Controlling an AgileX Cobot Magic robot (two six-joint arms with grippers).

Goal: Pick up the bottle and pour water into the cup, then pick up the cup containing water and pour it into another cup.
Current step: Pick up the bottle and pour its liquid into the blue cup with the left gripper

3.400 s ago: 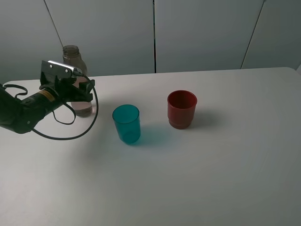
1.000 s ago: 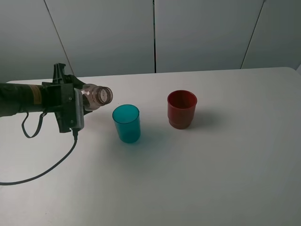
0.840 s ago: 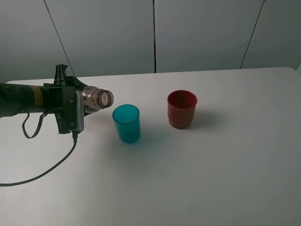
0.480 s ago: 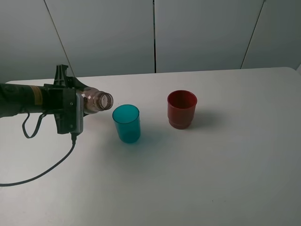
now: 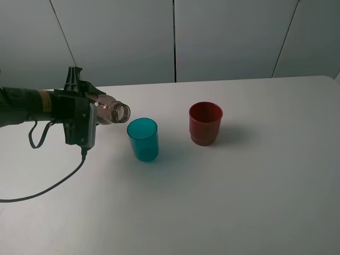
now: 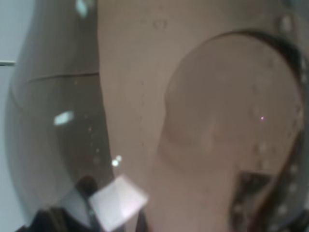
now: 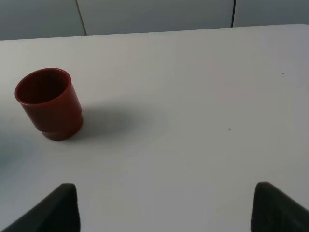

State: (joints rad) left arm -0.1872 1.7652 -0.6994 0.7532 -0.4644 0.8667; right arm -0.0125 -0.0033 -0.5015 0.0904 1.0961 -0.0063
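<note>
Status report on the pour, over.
Left hand shut on bottle, tipped toward teal cup. Right hand open, facing red cup. Nothing between bottle and cup.

Lighting: soft, even, from the left. Faint shadows fall right of the teal cup and red cup. Left wrist view: bottle heavily blurred, with small glare patches.

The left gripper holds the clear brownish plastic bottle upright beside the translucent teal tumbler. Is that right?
Not upright. In the exterior high view the left gripper holds the clear brownish plastic bottle tipped nearly horizontal, mouth toward the translucent teal tumbler beside it.
</note>
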